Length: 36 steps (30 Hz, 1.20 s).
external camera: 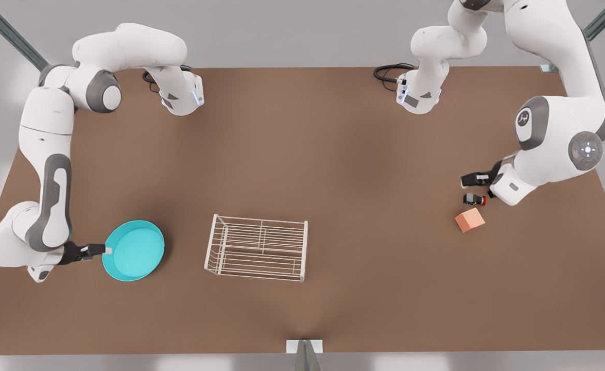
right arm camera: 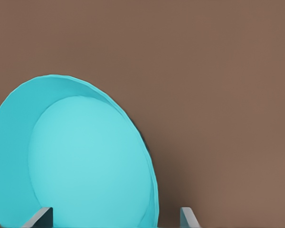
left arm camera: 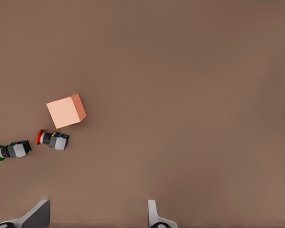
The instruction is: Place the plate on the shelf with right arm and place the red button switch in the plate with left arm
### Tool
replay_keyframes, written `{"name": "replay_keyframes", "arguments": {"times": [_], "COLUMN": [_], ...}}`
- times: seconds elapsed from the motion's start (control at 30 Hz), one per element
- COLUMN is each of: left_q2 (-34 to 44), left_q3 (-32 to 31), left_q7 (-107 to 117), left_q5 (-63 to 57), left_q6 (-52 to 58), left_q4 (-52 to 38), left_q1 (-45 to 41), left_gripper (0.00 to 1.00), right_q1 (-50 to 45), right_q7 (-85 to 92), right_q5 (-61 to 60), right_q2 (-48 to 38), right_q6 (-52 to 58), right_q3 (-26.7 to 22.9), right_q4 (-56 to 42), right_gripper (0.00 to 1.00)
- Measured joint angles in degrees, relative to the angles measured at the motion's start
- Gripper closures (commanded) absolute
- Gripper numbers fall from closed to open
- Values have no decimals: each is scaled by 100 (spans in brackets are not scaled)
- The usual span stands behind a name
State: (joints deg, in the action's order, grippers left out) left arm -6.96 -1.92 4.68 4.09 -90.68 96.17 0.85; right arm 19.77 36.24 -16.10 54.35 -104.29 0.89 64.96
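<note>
My right gripper [external camera: 107, 251], lower left of the front view, is spread at the turquoise plate's [external camera: 135, 252] rim. The wire shelf [external camera: 257, 247] stands at centre. My left gripper [external camera: 466, 181], at right, hangs unclenched above the red button switch [external camera: 475, 199], beside an orange cube [external camera: 469, 220] and a green-capped switch [left arm camera: 12, 150].

Orange cube [external camera: 469, 220] beside red button switch [external camera: 474, 199]

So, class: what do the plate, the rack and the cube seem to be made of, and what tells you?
Plate: probably plastic or glazed ceramic; smooth, even turquoise with a soft sheen.
Rack: thin white wire, likely coated metal; you see the table through its slats.
Cube: matte orange, flat faces, no shine; foam, wood or plastic, can't tell.
</note>
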Motion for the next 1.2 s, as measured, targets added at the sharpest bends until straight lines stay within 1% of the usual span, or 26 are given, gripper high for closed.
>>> {"name": "replay_keyframes", "arguments": {"times": [0.1, 0.17, 0.23, 0.37, 0.4, 0.5, 0.67, 0.73, 0.83, 0.93, 1.07, 1.13, 1.2], "left_q2": [164, 177, 177, 172, 171, 169, 164, 165, 164, 164, 164, 164, 166], "left_q3": [-24, -32, -67, -103, -104, -105, -105, -105, -105, -105, -105, -105, -105], "left_q7": [24, 38, 51, 73, 78, 91, 108, 114, 121, 128, 135, 137, 140], "left_q5": [-6, -18, -44, -68, -71, -76, -79, -79, -80, -80, -80, -80, -80], "left_q6": [-105, -150, -181, -220, -226, -242, -257, -260, -264, -266, -267, -268, -268], "left_q4": [277, 293, 290, 283, 283, 282, 286, 290, 291, 298, 302, 307, 308], "left_q1": [-20, -32, -11, -33, -39, -39, -19, -18, -23, -26, -25, -24, -23], "left_gripper": [0, 0, 0, 0, 0, 0, 0, 0, 0, 0, 0, 0, 0], "right_q1": [57, 94, 106, 41, 24, -11, 17, 39, 4, -15, -12, -14, -16], "right_q7": [206, 292, 361, 444, 457, 496, 561, 592, 616, 626, 649, 659, 668], "right_q5": [-19, -38, -45, -227, -257, -307, -296, -281, -303, -326, -324, -319, -318], "right_q2": [93, 170, 247, 208, 191, 181, 255, 329, 310, 262, 289, 313, 326], "right_q6": [-168, -319, -465, -620, -637, -673, -716, -744, -759, -747, -742, -746, -749], "right_q3": [-33, -36, -28, 18, 22, 25, -6, -18, -11, -2, -1, -1, -1], "right_q4": [30, 35, 31, 37, 37, 37, 32, 22, 26, 27, 28, 28, 33], "right_gripper": [0, 0, 3, 4, 7, 26, 25, 27, 27, 33, 33, 42, 48]}}
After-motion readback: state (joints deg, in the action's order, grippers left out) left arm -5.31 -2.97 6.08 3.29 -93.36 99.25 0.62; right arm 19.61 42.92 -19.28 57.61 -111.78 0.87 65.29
